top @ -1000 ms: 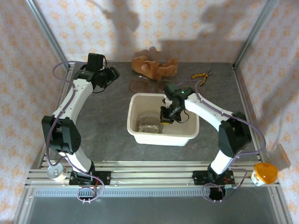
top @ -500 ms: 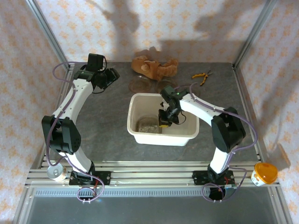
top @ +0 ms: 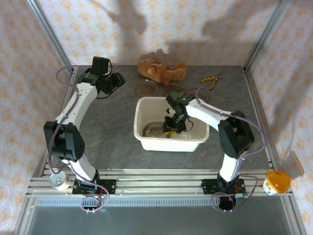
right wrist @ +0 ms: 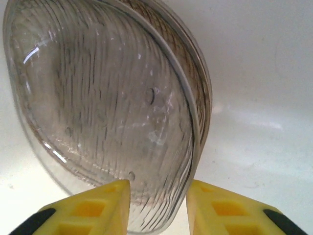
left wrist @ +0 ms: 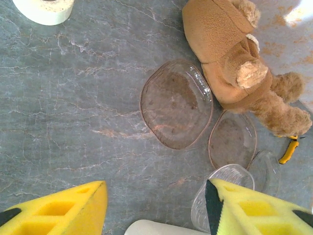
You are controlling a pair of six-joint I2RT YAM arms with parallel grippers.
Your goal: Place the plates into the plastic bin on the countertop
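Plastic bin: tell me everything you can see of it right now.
The plastic bin is a cream-white rectangular tub with rounded corners and a flared rim; it looks like smooth matt plastic. It stands upright near the middle of the countertop, its long side running left to right. The right gripper reaches down inside it, fingers either side of a ribbed glass plate, with a second plate just behind, near the white inner wall.

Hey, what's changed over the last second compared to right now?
The right claw sank lower into the bin, drifting toward its near-left corner, and that arm's elbow swung inward. A plate has its rim between the fingers; whether they grip it is unclear. The left claw, open, the plates behind the bin, the teddy and the pliers stayed put.
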